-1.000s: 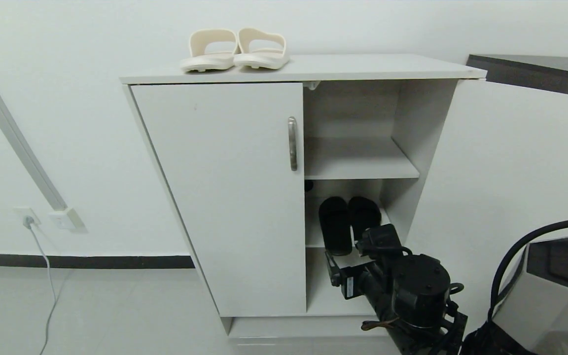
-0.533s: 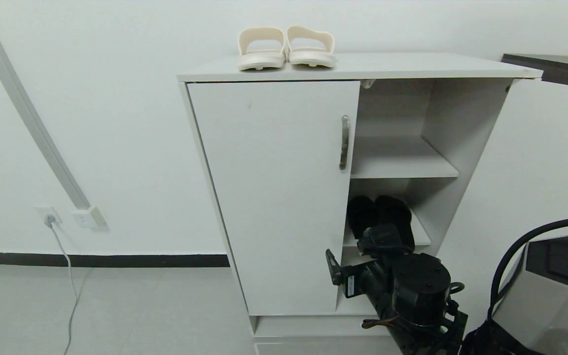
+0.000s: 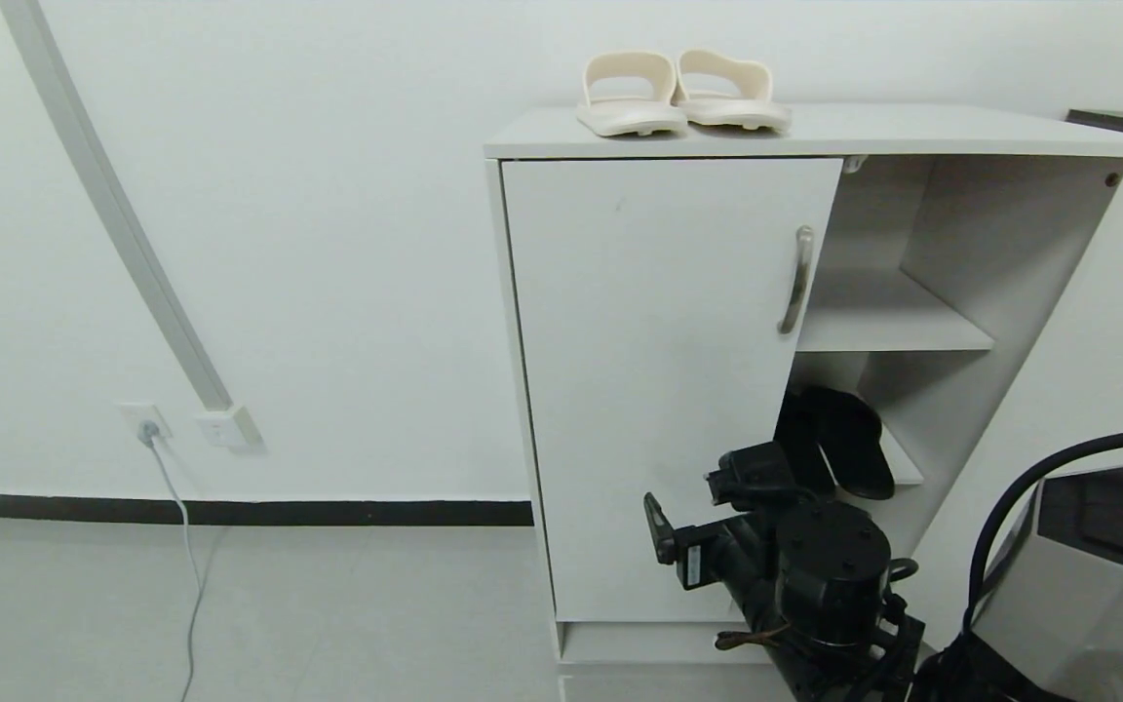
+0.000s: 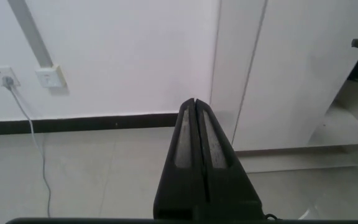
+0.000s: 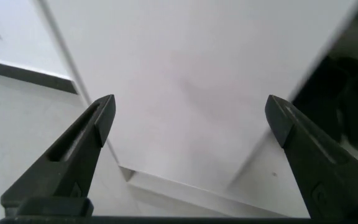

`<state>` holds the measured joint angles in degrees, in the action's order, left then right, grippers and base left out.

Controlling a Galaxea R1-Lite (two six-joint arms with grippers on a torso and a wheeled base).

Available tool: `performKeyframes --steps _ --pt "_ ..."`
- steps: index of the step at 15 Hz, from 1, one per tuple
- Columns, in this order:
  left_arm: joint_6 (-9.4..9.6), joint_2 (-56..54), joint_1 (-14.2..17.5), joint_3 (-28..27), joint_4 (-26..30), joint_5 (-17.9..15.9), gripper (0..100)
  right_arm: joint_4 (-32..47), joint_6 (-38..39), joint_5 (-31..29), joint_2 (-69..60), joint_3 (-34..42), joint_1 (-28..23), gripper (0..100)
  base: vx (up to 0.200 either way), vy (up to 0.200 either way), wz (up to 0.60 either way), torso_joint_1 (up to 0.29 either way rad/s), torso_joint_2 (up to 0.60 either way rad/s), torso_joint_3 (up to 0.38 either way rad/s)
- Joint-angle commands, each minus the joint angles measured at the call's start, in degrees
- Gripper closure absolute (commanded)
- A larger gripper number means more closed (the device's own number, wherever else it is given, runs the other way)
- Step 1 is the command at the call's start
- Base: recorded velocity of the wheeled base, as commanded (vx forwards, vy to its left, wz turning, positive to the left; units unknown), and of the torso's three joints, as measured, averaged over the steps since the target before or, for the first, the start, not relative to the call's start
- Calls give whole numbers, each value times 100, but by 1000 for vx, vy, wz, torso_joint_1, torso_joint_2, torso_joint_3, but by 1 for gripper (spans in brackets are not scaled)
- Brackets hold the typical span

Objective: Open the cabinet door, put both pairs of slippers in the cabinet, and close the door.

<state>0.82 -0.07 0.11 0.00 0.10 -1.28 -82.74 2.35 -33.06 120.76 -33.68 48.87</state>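
Left claw [image 4: 195, 143] was pressed closed over the floor [image 4: 92, 180], cabinet [image 4: 241, 74] corner just ahead. Right claw [image 5: 191, 137] gaped wide, facing the shut door [image 5: 185, 81]; black slippers [image 3: 839, 444] sat shelved just right, past the door's edge, beige pair [image 3: 683, 93] well above, on top

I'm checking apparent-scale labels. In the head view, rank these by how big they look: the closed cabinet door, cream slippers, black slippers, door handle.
1. closed cabinet door
2. cream slippers and black slippers: they look similar and the black pair is partly hidden, so I have not ranked them
3. door handle
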Motion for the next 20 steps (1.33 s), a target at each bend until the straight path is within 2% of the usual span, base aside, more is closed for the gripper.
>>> performKeyframes --steps 1,16,20 --pt "-3 7 7 0 -1 -4 100 3 -7 1 18 11 -27 0 0 0 0 0 0 0" --pt "-3 7 7 0 -1 5 100 -6 -7 81 27 125 -80 0 0 0 0 0 0 0" --pt "-3 7 7 0 -1 5 100 -14 -7 81 18 125 -80 0 0 0 0 23 -273 -297"
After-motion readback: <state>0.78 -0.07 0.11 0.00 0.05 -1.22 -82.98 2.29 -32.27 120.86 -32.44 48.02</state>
